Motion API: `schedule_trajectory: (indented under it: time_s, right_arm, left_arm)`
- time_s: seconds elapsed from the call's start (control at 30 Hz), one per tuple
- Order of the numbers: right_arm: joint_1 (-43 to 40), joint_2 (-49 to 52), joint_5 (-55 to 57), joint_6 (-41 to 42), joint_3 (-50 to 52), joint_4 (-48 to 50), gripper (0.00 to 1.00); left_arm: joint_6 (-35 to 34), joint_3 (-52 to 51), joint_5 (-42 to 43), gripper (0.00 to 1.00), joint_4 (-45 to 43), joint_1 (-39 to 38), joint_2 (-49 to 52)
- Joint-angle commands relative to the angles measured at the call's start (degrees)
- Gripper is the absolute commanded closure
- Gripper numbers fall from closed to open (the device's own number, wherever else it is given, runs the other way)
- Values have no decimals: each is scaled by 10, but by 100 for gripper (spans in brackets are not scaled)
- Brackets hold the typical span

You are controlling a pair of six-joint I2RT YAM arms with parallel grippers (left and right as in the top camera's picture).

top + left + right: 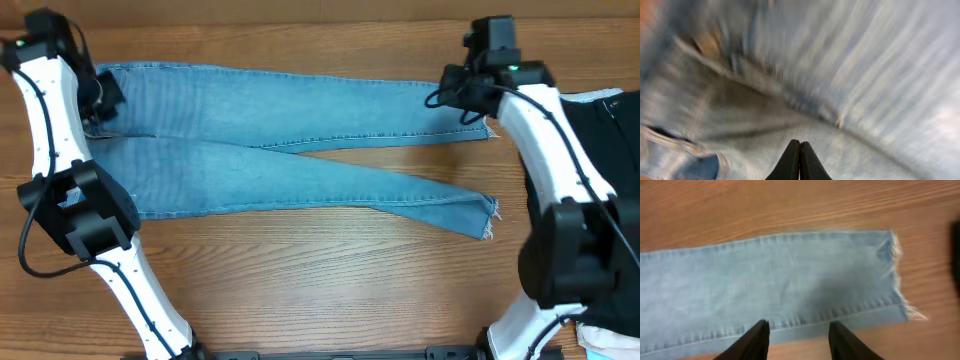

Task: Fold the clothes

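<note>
The light blue jeans (280, 150) lie flat on the wooden table, waist at the left, both legs running right to frayed hems. My left gripper (100, 97) is over the waist end. In the left wrist view its fingers (800, 152) are pressed together right above blurred denim (865, 75), with no cloth visible between the tips. My right gripper (468, 95) is at the far leg's hem. In the right wrist view it is open (799, 329), its fingers well above the leg's side seam (790, 280) near the frayed hem (900, 280).
A black garment (610, 130) lies at the table's right edge, beside the right arm. A small white cloth (605, 342) shows at the bottom right corner. Bare wood table (330, 270) lies in front of the jeans.
</note>
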State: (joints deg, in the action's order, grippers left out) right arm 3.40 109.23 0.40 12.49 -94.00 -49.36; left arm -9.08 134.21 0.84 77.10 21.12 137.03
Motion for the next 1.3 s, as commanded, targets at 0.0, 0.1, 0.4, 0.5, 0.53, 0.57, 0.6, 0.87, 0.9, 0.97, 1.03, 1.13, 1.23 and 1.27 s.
schedule_trajectory:
  time_s: [0.0, 0.1, 0.4, 0.5, 0.53, 0.57, 0.6, 0.87, 0.9, 0.97, 1.03, 1.13, 1.23, 1.27]
  right_arm:
    - [-12, 3, 0, 13, -2, -79, 56]
    - [-12, 2, -1, 47, -2, -168, 53]
    - [-49, 2, -40, 165, 0, -333, 36]
    - [-94, 2, -88, 165, 17, -348, 34]
    - [-115, 2, -110, 165, 38, -341, 32]
    - [-136, 2, -153, 164, 71, -316, 32]
    - [-146, 1, -181, 165, 96, -293, 32]
    - [-177, 1, -245, 226, 256, -91, 34]
    - [-177, 2, -243, 228, 263, -75, 34]
    - [-178, 1, -234, 234, 263, -62, 38]
    - [-178, 1, -216, 234, 263, -47, 49]
    - [-178, 1, -206, 233, 263, -33, 90]
    - [-177, 0, -208, 216, 252, -15, 96]
    - [-177, -3, -218, 200, 241, -15, 96]
  left_arm:
    - [-19, -75, -4, 96, 12, 14, 16]
    - [-19, -79, 3, 96, 42, 25, 11]
    - [-19, -80, 37, 69, 63, 24, -30]
    - [-19, -80, 37, 52, 64, 24, -30]
    - [-19, -80, 37, 44, 64, 24, -30]
    - [-20, -80, 37, 33, 64, 24, -30]
    - [-21, -80, 37, 24, 63, 24, -30]
    - [-23, -80, 37, 9, 62, 24, -30]
    - [-24, -80, 37, 9, 62, 24, -30]
    - [-28, -80, 37, 8, 61, 24, -30]
    - [-28, -80, 37, 8, 60, 24, -30]
    - [-28, -80, 37, 7, 60, 24, -30]
    - [-28, -80, 37, 7, 56, 24, -30]
    - [-28, -80, 37, 7, 56, 24, -30]
